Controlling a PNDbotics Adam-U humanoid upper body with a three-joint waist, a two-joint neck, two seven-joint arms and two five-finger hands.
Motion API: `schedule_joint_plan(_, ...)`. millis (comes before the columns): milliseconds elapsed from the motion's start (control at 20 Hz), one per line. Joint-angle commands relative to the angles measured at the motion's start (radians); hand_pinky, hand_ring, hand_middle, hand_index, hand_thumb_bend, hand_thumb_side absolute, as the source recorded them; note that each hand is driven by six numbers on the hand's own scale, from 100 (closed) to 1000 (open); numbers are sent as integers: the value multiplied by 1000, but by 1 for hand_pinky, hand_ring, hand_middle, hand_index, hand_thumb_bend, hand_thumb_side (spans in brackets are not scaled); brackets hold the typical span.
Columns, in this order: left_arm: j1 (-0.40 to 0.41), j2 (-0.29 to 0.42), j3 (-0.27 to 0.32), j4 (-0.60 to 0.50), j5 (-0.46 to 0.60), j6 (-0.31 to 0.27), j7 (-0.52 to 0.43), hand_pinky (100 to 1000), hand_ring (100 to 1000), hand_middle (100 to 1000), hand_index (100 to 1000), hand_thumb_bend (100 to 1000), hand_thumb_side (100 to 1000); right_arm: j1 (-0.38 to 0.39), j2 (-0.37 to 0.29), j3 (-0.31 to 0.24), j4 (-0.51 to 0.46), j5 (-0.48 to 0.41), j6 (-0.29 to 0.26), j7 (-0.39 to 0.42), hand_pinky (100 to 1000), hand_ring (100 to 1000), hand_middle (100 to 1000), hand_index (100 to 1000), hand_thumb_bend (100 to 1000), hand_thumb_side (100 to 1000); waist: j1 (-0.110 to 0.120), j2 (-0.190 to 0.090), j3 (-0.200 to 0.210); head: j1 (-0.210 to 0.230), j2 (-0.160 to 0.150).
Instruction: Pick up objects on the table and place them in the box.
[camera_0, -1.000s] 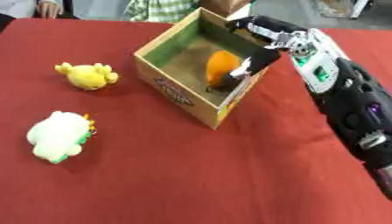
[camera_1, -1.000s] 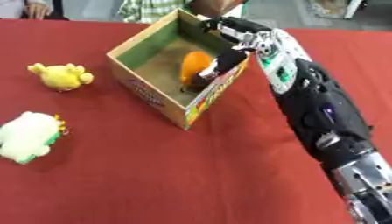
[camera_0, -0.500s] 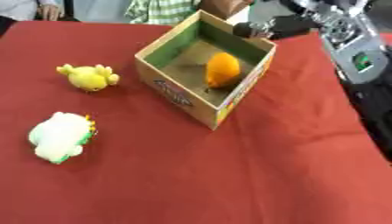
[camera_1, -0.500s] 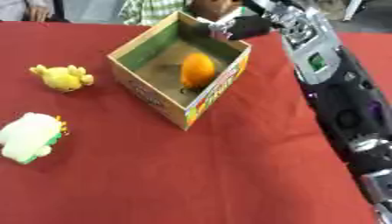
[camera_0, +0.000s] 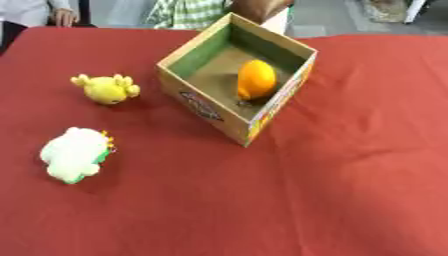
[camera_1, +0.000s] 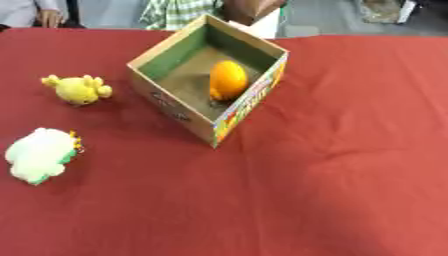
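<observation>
In the left eye view, a cardboard box (camera_0: 229, 111) stands open on the red table (camera_0: 350, 175), turned corner-on, and an orange rounded object (camera_0: 255, 79) already lies inside it, leaning towards the right-hand wall. Two things are left out on the cloth, both to the box's left: a yellow plush toy (camera_0: 107, 89) near the box, and a white and green plush toy (camera_0: 74, 154) nearer the camera and well apart from it. Neither robot hand shows here, so nothing can be said of how open they are or whether they carry anything. The right eye view gives the same layout shifted leftwards, again with no hand or arm in sight. By my judgement, the task stands at about a third done: one object is boxed and two soft toys are yet to be picked up.
</observation>
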Motion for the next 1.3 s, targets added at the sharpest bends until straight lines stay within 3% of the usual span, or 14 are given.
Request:
schedule_joint_plan(50,-17,46,-1,-14,-19,9,-9,489,549,643,697,100,445,7,-61,-31,-62,-48,0,-49,863,868,745,937,397,839,2,-21,0,7,5)
schedule_joint_plan(150,-18,47,-2,-14,-21,11,-11,489,549,643,697,100,445,11,-64,-32,-65,-56,-2,-55,863,868,745,937,397,839,2,-21,0,7,5)
schedule_joint_plan(200,-19,49,-4,-14,-23,10,-12,522,592,711,793,100,412,14,-64,-34,-66,-58,-2,-58,859,856,730,923,319,839,4,-23,-2,11,6)
schedule_joint_plan(450,-31,141,-87,-14,-80,30,-69,557,633,752,841,100,442,106,-62,-88,-66,-105,-38,-107,864,852,723,922,318,836,23,-34,-48,35,20)
schedule_joint_plan(650,-46,233,-156,-9,-137,84,-126,589,672,785,884,100,604,198,-50,-127,-66,-118,-87,-132,866,849,719,918,312,834,21,-38,-62,34,22)
schedule_joint_plan(850,-61,294,-201,-2,-196,134,-185,597,682,793,894,100,632,267,-46,-150,-66,-118,-141,-145,866,849,719,918,312,834,16,-41,-62,30,23)
schedule_joint_plan(900,-62,296,-205,-3,-211,140,-200,620,714,817,921,100,800,273,-46,-152,-66,-118,-149,-147,867,848,717,916,309,832,16,-40,-63,29,22)
schedule_joint_plan(950,-54,309,-218,8,-225,144,-214,641,741,839,945,261,932,278,-42,-155,-66,-120,-154,-149,868,847,716,916,310,830,18,-39,-70,31,21)
schedule_joint_plan(1000,-43,327,-236,26,-240,147,-229,650,752,848,955,304,959,282,-38,-156,-66,-122,-158,-149,869,847,716,916,310,829,18,-37,-77,37,21)
schedule_joint_plan(1150,-36,384,-301,89,-283,145,-272,677,783,872,981,361,994,290,-27,-159,-66,-125,-161,-148,871,846,714,917,312,827,15,-33,-87,55,24)
schedule_joint_plan(1300,-42,396,-356,153,-320,138,-312,693,802,884,994,396,1000,297,-17,-163,-66,-126,-157,-146,873,845,713,917,312,826,13,-30,-87,62,25)
